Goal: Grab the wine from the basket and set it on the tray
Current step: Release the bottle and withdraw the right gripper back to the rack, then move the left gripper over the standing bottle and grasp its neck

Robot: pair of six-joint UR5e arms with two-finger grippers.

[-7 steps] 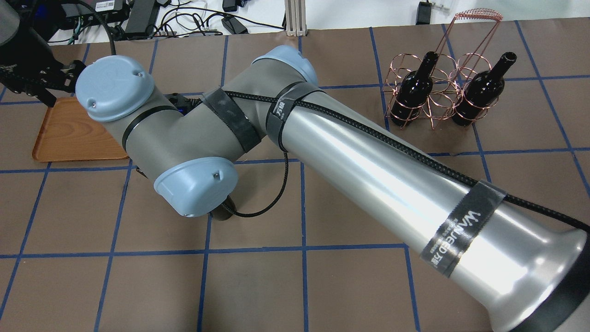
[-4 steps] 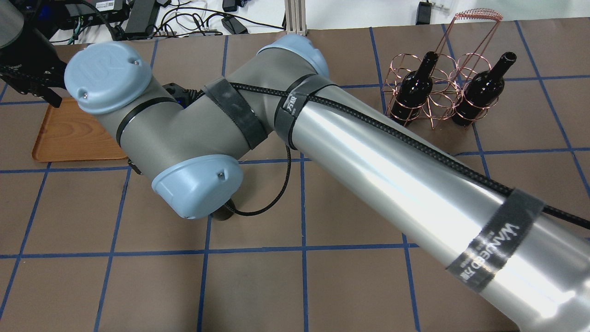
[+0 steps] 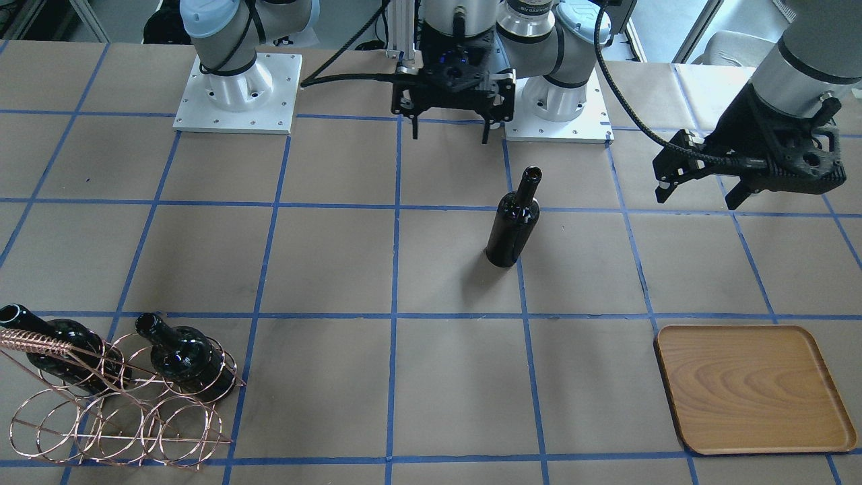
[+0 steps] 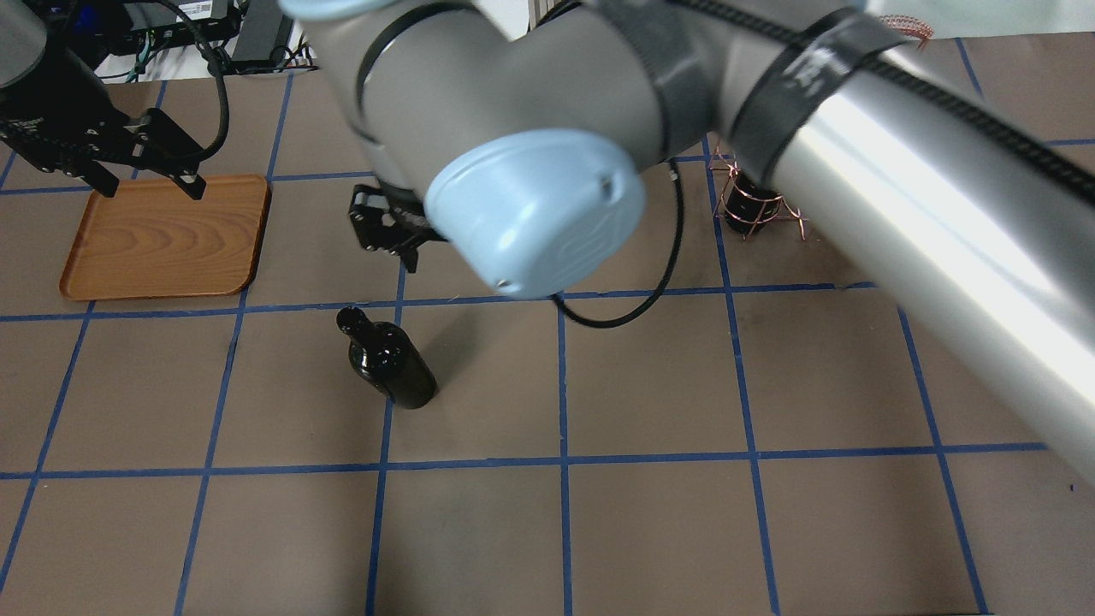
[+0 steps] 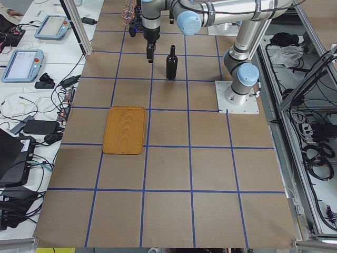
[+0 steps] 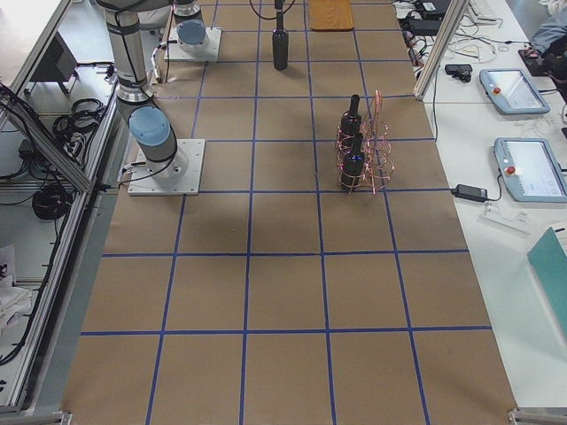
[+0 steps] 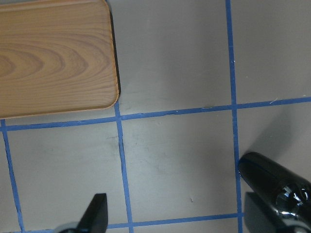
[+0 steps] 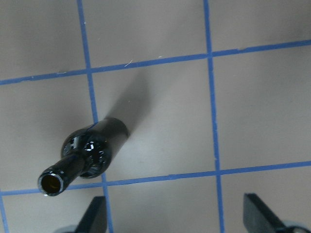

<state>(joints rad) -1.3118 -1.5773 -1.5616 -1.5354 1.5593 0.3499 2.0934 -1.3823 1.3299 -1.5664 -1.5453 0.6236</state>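
Observation:
One wine bottle [image 3: 512,222] stands upright and free on the brown table, also in the overhead view [image 4: 389,359] and the right wrist view [image 8: 92,150]. My right gripper [image 3: 449,137] is open and empty, raised above the table on the basket's side of that bottle, apart from it. My left gripper [image 3: 697,200] is open and empty; in the overhead view [image 4: 154,190] it hangs over the far edge of the wooden tray [image 4: 162,239], which holds nothing. The copper wire basket [image 3: 114,417] holds two more bottles [image 3: 182,357].
In the left wrist view the tray's corner [image 7: 53,53] is upper left and the standing bottle [image 7: 277,184] lower right. My right arm's elbow fills the overhead view's upper right and hides most of the basket [image 4: 757,205]. Blue tape lines grid the table.
My right arm has risen and moved right from low over the table. The bottle it covered now shows standing free. My left gripper has stayed over the tray's far edge.

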